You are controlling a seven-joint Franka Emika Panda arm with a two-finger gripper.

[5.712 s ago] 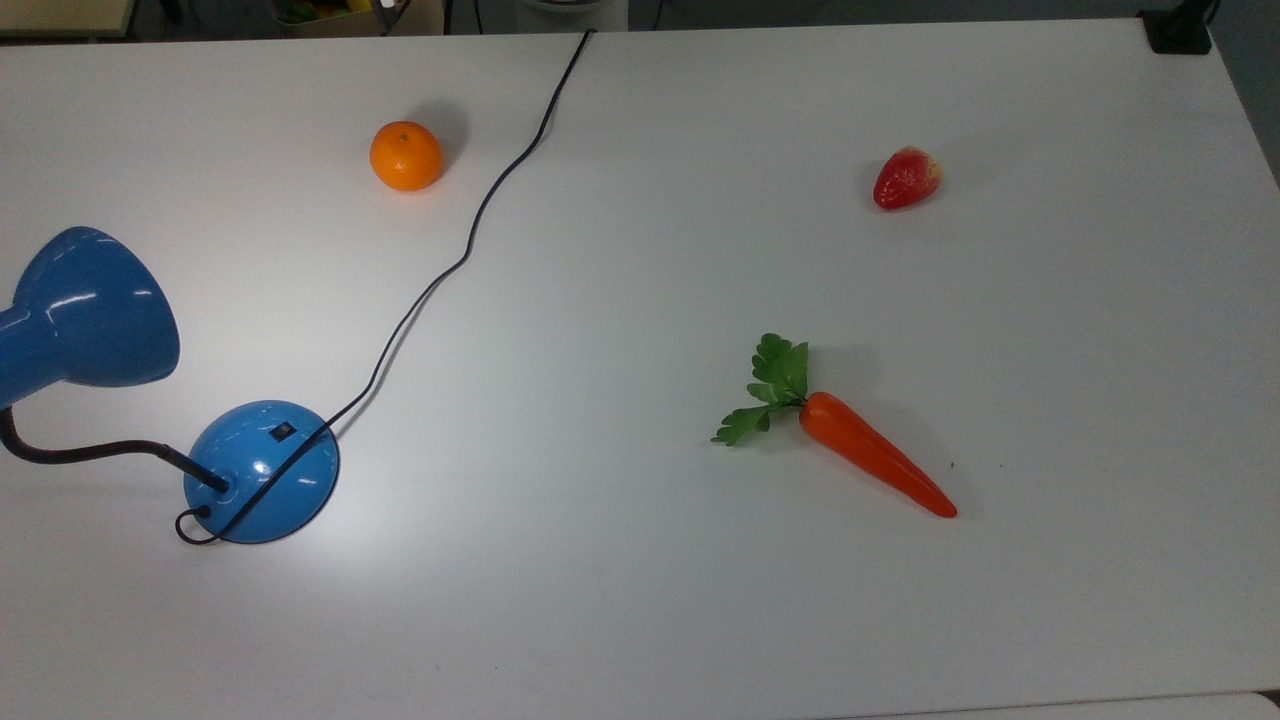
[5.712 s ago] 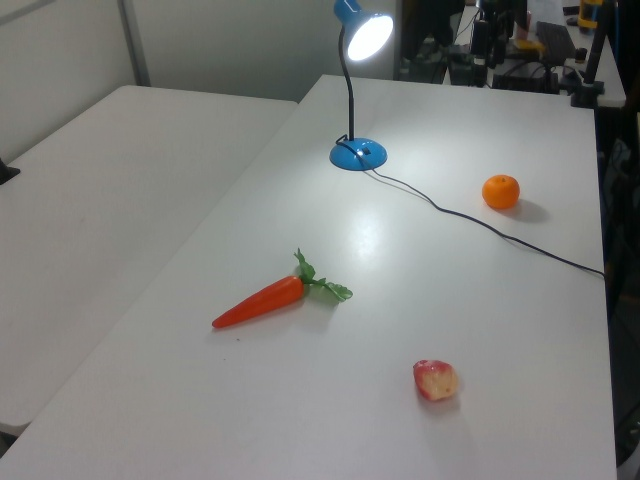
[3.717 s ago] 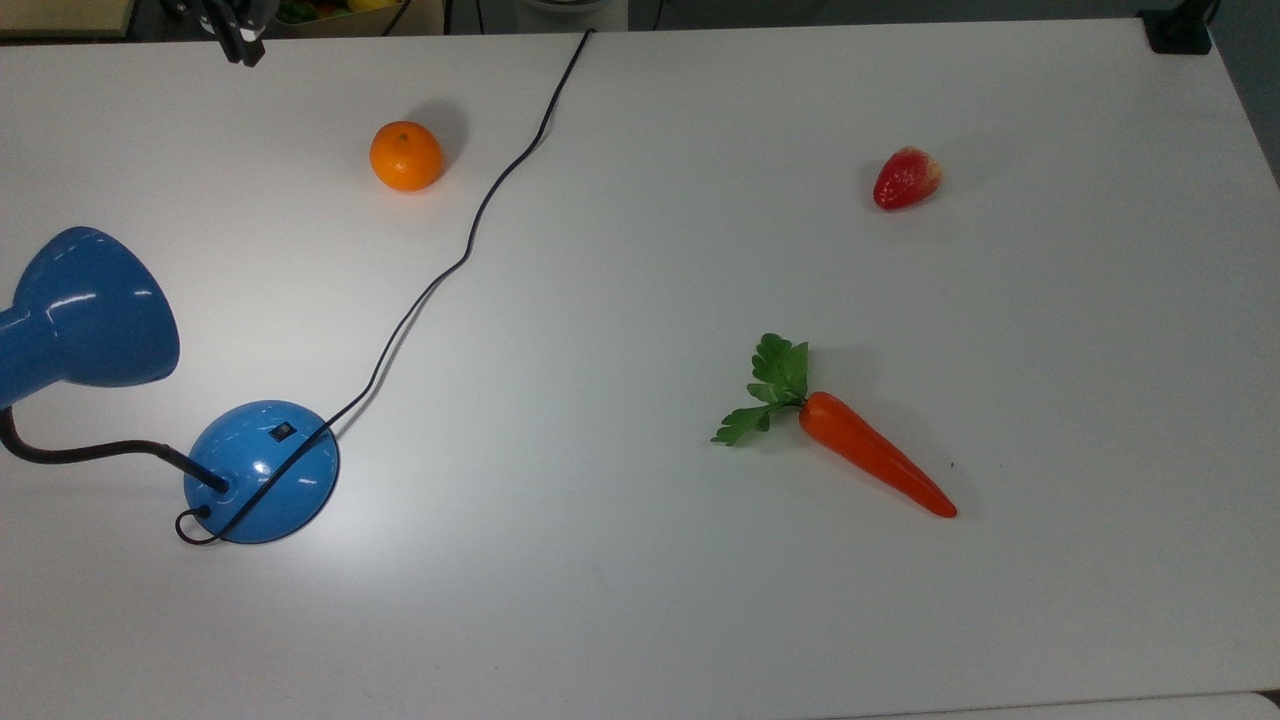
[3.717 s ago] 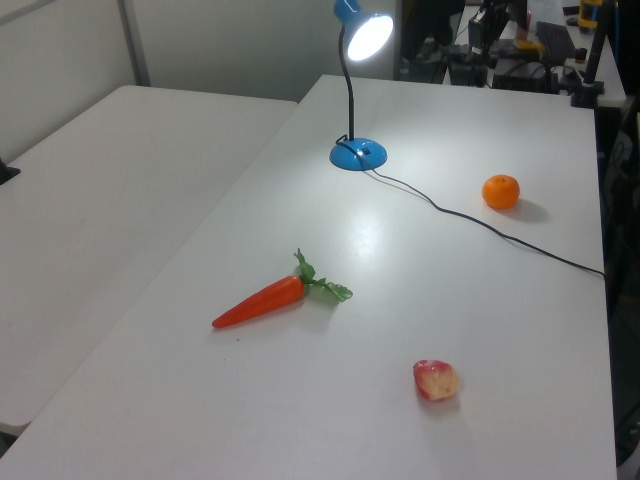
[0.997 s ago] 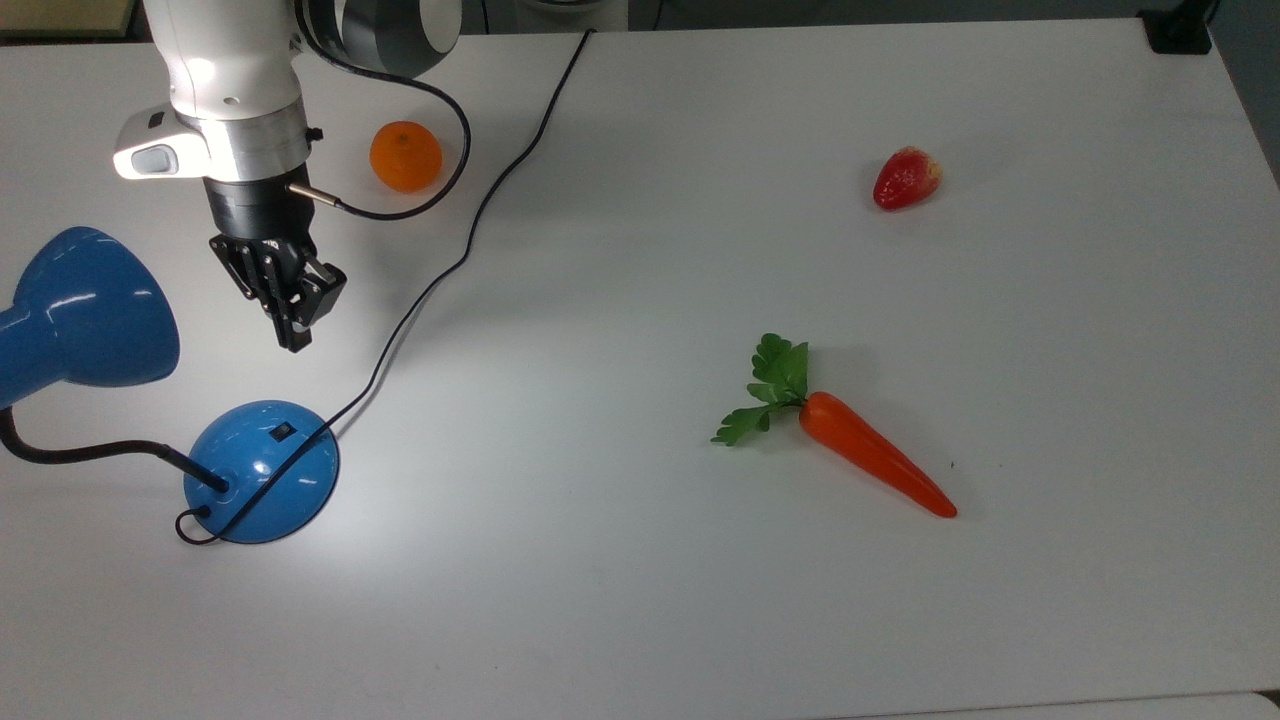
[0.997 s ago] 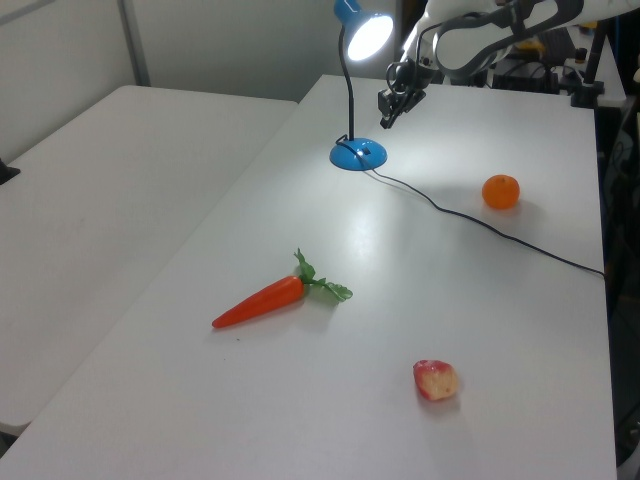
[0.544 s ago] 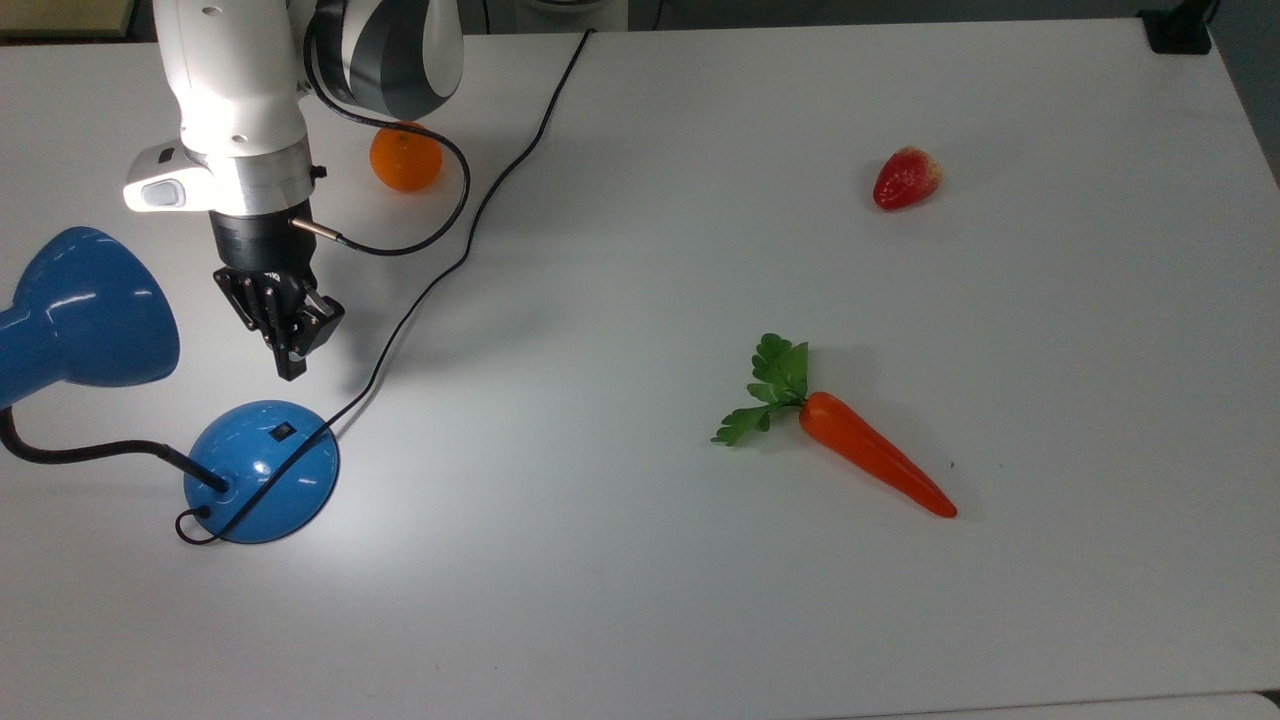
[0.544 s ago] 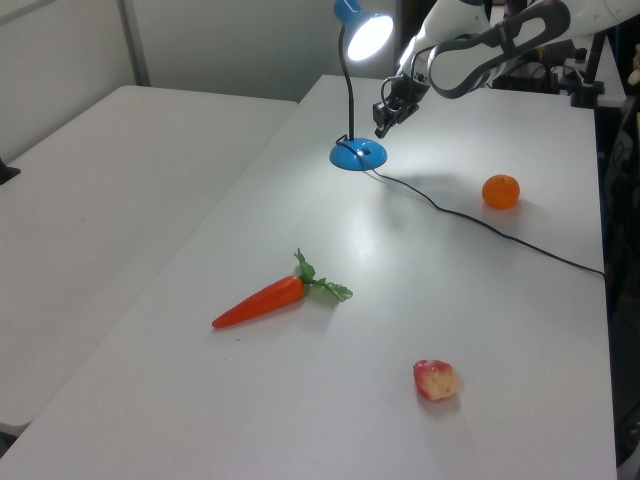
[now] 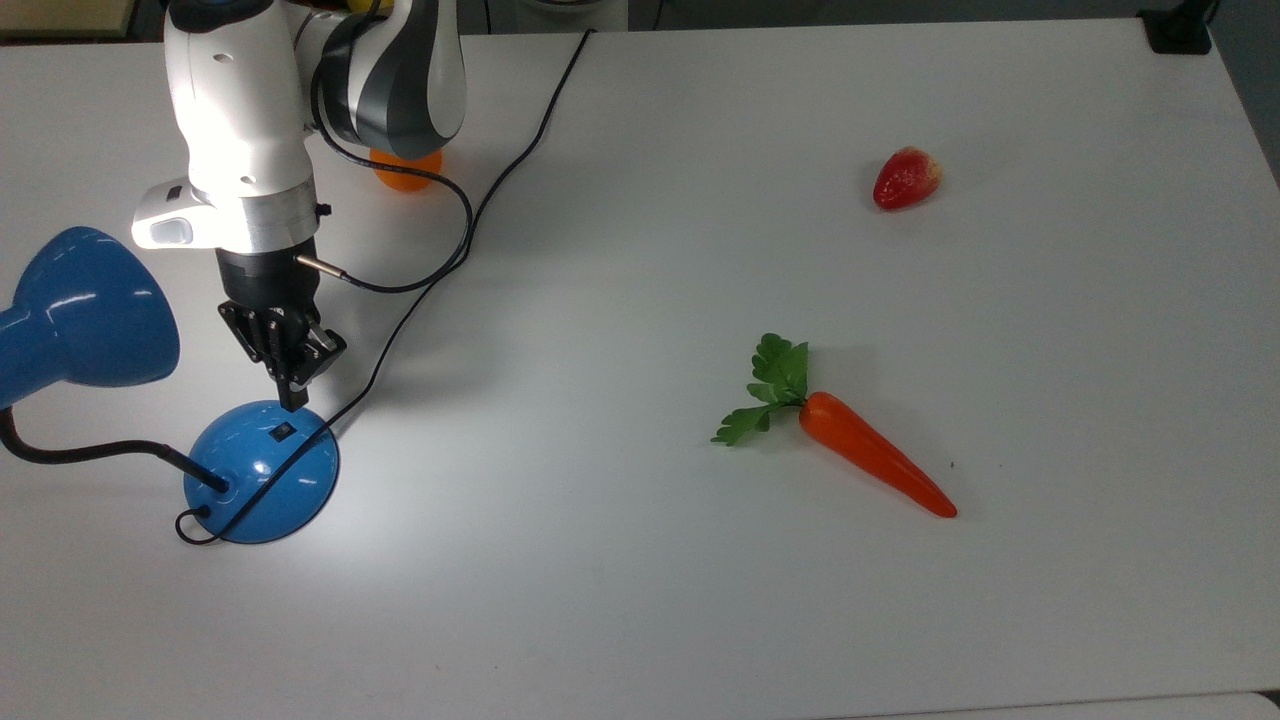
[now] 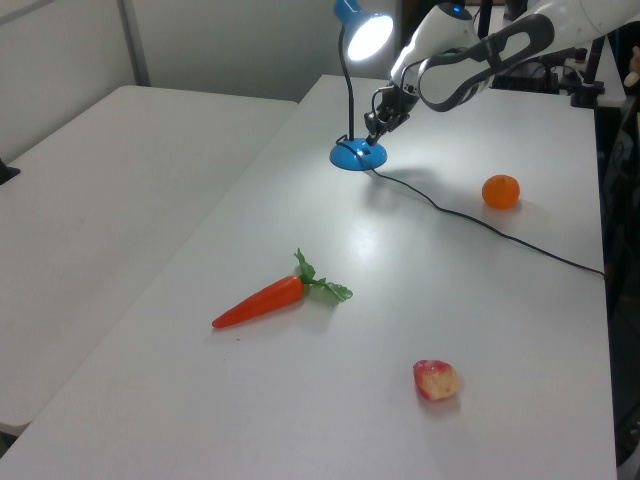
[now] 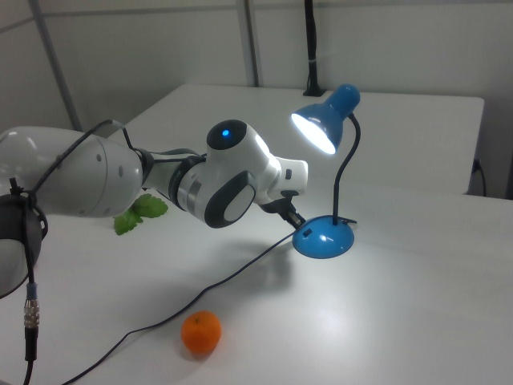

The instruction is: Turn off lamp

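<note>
The blue lamp stands at the top view's left, with its domed base (image 9: 262, 480), a small black switch (image 9: 284, 433) on top and the cone shade (image 9: 85, 320) on a black bendy neck. The shade (image 10: 368, 35) glows brightly, so the lamp is lit (image 11: 325, 120). My gripper (image 9: 293, 400) points down at the base's far edge, just above the switch, with its fingers shut together and nothing held. It hovers right over the base (image 10: 358, 154) in the left view, and its tip (image 11: 300, 224) meets the base's rim (image 11: 325, 239) in the right view.
The lamp's thin black cord (image 9: 470, 240) runs from the base to the table's far edge. An orange (image 10: 500, 191) lies beyond the arm, partly hidden under it in the top view. A carrot (image 9: 870, 455) and a strawberry (image 9: 906, 178) lie far to the top view's right.
The arm came in from the far edge and moved steadily down toward the lamp's base; in the last half second the tip narrowed the gap to the switch. The lamp stays lit.
</note>
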